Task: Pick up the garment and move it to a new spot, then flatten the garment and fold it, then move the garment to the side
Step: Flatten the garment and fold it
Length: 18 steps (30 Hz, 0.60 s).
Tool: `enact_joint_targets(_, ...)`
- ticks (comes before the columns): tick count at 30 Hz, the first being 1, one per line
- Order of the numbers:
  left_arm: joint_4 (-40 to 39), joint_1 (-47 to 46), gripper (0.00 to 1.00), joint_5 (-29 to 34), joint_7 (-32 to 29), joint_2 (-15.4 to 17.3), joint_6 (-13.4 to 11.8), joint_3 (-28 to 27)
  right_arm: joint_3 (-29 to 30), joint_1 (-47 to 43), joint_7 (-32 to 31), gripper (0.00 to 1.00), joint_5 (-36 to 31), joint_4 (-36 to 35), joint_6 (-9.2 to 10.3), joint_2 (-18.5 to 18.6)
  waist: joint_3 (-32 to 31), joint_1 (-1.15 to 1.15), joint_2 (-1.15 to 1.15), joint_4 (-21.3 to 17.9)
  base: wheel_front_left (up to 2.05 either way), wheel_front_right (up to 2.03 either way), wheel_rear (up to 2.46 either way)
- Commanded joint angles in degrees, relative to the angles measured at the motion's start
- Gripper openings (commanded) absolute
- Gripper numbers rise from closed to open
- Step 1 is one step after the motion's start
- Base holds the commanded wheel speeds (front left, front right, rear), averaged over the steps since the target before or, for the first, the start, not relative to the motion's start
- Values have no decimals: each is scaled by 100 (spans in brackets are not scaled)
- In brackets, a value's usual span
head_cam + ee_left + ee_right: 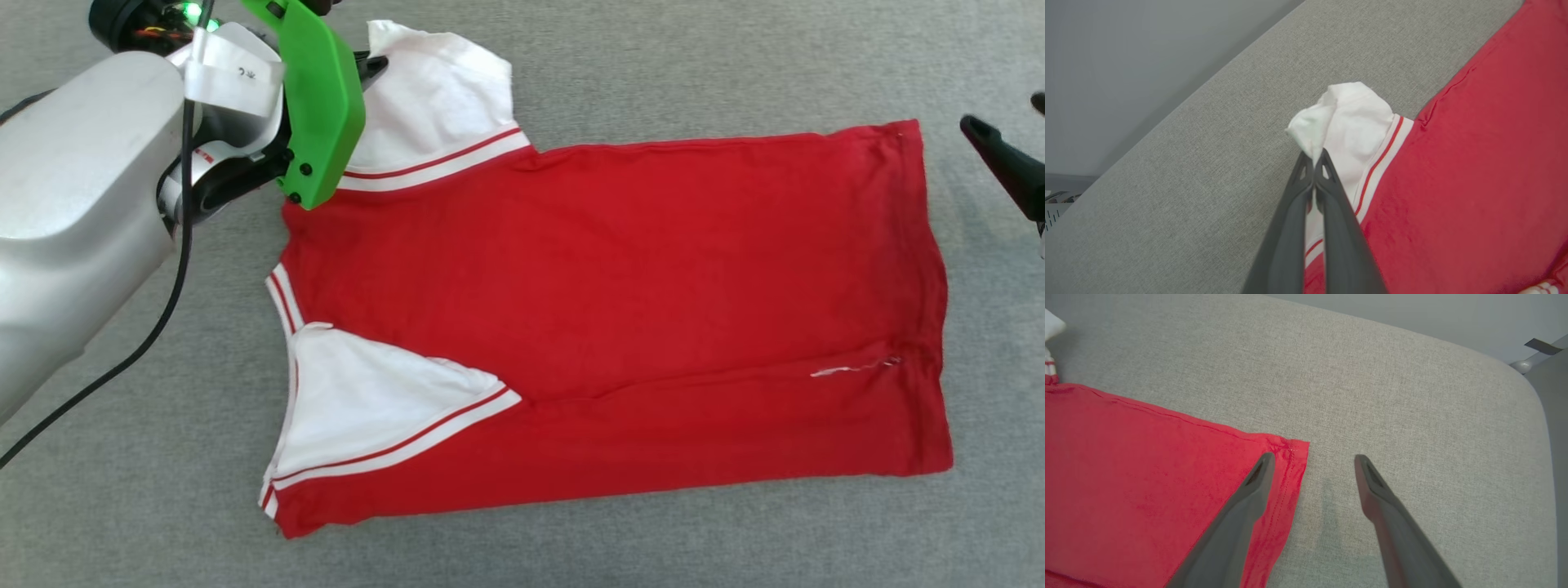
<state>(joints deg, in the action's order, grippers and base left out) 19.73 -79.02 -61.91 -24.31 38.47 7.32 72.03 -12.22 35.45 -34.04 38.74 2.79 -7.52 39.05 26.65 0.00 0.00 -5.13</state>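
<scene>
- Left gripper (1314,157): jaws clenched on the tip of the garment's (612,286) far white sleeve (1355,118); fabric bunched there.
- Right gripper (1312,461): jaws spread wide, nothing held, one finger over the red hem corner (1290,451).
- Garment lies flat on the grey fabric table (653,65), near sleeve (367,408) folded onto the body.
- White tag (237,73) on the left arm: dark marks, possibly letters, too small to read.
</scene>
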Motion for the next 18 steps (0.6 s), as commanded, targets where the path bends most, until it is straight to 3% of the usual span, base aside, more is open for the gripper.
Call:
enact_joint_targets(1,-61,76,0,108,66,-12,16,9,-97,181,-396,100,163,146,3,51,-55,0,0,208,0,0,0)
enact_joint_targets(5,-173,6,0,210,178,-62,16,24,-378,545,-1136,100,161,514,3,121,67,0,0,355,0,0,0)
enact_joint_targets(8,-229,-55,0,257,242,-95,16,31,-483,771,-1354,100,132,836,3,-21,175,0,0,442,0,0,0)
enact_joint_targets(18,-311,-127,0,361,399,-145,16,72,-1056,1040,-1128,100,-345,2149,3,-498,424,0,0,581,0,0,0)
